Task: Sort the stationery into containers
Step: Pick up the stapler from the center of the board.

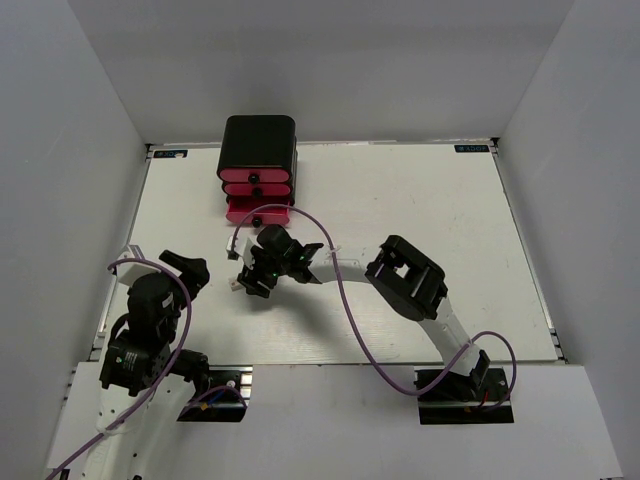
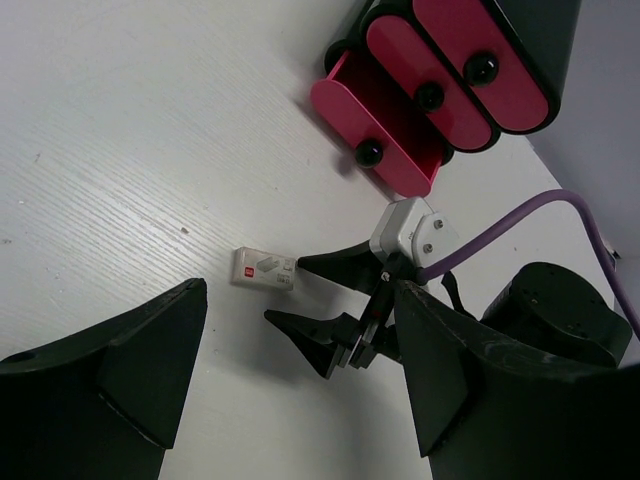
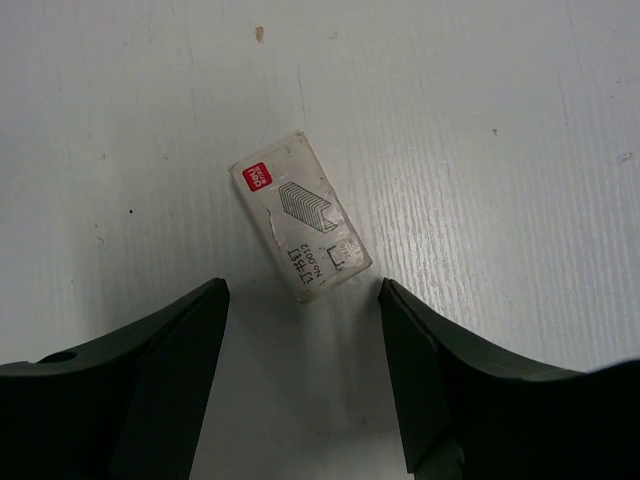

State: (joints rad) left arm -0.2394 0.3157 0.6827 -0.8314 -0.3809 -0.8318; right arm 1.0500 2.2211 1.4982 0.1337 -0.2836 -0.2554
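Note:
A small white staple box (image 3: pixel 300 217) with a red label lies flat on the table; no pens or markers are in view. My right gripper (image 3: pixel 300 288) is open and hovers just above and short of it, with a finger on either side of its near end. The box also shows in the left wrist view (image 2: pixel 263 270), where the right gripper (image 2: pixel 288 295) reaches it from the right. In the top view the right gripper (image 1: pixel 250 283) is left of centre. The black cabinet (image 1: pixel 258 140) stands at the back, with its lowest pink drawer (image 1: pixel 258 211) pulled out. My left gripper (image 1: pixel 187 268) is open and empty.
The upper two pink drawers (image 2: pixel 470 60) are shut. A purple cable (image 1: pixel 345 290) loops over the right arm. Grey walls enclose the white table (image 1: pixel 420 210) on three sides.

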